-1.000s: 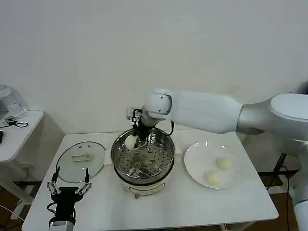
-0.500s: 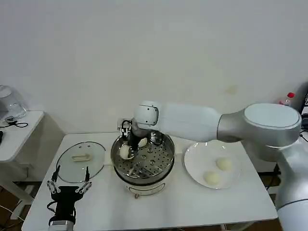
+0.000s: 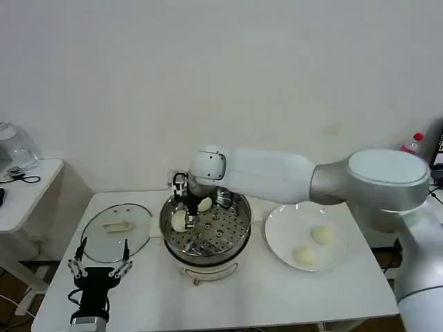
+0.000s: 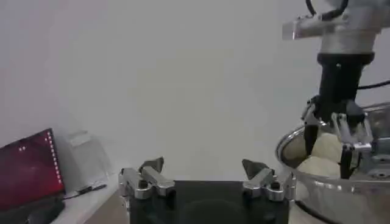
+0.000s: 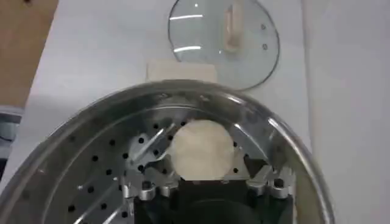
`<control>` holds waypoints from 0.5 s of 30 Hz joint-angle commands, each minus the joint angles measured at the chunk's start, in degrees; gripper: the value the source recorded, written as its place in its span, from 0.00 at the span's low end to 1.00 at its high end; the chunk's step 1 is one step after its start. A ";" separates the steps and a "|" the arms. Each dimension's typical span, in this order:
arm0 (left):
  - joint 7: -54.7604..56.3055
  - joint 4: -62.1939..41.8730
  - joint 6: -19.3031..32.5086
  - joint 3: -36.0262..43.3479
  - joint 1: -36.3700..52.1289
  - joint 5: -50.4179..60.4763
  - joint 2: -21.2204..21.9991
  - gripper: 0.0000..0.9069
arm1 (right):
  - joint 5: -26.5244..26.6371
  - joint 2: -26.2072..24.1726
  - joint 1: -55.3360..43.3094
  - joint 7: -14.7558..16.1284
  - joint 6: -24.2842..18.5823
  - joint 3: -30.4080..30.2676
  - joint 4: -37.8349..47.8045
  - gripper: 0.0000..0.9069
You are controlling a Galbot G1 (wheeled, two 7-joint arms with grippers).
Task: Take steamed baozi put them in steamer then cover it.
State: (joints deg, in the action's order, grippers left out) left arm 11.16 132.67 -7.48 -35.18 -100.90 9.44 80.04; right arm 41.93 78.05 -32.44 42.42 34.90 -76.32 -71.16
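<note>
Left tool [image 3: 100, 268]: parked high over the near left part of the worktop [image 3: 138, 297], just in front of the cover; its fingers [image 4: 149, 176] stand wide apart with nothing between them.
Cover [image 3: 115, 230]: flat on the worktop to the left of the steamer, handle up, apart from the left tool; in the right wrist view it lies beyond the steamer's rim [image 5: 225, 36].
Steamer [image 3: 206, 232]: in the middle of the worktop on its white base, open, the perforated tray bare over most of its floor.
Right tool [image 3: 187, 213]: reaching down inside the steamer at its rear left, the arm stretching across from the right; the two fingers sit either side of one baozi, and whether they press on it or stand just clear cannot be told.
Baozi at the right tool [image 5: 202, 149]: resting on the perforated tray by the steamer's left wall, between the fingers of the right tool.
Second baozi in the steamer [image 3: 205, 205]: at the back of the tray, just behind the right tool, partly hidden by it.
Plate [image 3: 280, 228]: white, flat on the worktop to the right of the steamer, near it but not touching.
Baozi on the plate: two, one farther back [image 3: 322, 236] and one nearer the front [image 3: 303, 255], close together.
</note>
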 commanded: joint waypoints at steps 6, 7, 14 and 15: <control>-0.17 -0.56 -0.05 0.57 -0.09 -0.35 -0.83 1.00 | -9.22 -26.38 -15.29 9.04 -6.32 -4.85 -17.65 1.00; -0.17 -0.56 -0.05 0.64 -0.11 -0.36 -0.90 1.00 | -10.30 -27.91 -15.55 9.67 -6.66 -5.08 -18.56 1.00; -0.16 -0.93 -0.02 1.56 -0.23 0.37 -1.05 1.00 | -22.61 -43.23 -14.44 15.91 -14.11 -5.74 -22.24 1.00; -0.19 -0.95 -0.02 1.70 -0.31 0.47 -1.06 1.00 | -24.07 -45.00 -13.67 16.14 -14.58 -5.73 -22.47 1.00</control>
State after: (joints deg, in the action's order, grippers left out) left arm 10.96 131.74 -7.52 -33.61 -101.23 9.89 79.03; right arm 30.72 53.48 -43.90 51.64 27.47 -80.57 -86.34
